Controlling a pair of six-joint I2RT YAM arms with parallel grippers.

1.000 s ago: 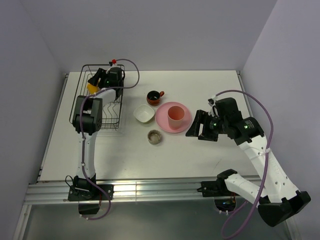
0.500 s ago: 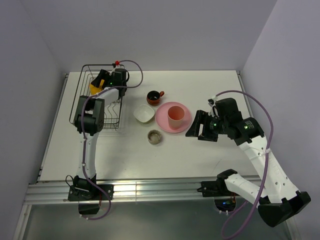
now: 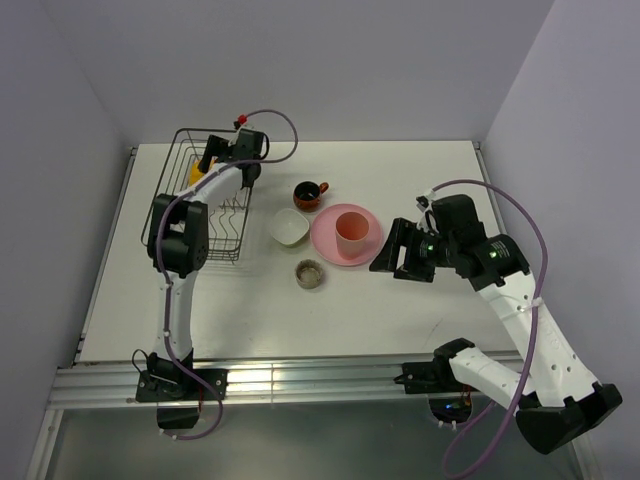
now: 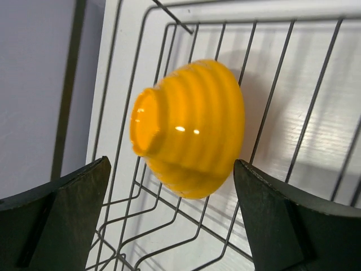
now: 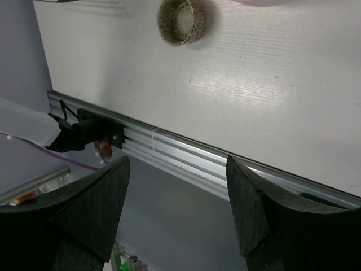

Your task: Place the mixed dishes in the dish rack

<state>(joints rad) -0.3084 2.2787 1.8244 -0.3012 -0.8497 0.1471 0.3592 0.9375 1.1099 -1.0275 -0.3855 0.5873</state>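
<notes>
One ribbed, glossy orange-yellow bowl, thin black wire dish rack

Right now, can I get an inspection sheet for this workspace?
Surface: white table, no spills seen.
Job's things: orange-yellow bowl inside the dish rack; white bowl, mug, grey-brown dish and pink tumbler on pink plate outside it.
Clutter: nothing seen.
Grippers: left gripper open, facing the bowl; right gripper open, empty.
Cables: left purple cable, right purple cable, both clear of dishes.
Surroundings: plain walls; metal rail at near edge.
</notes>
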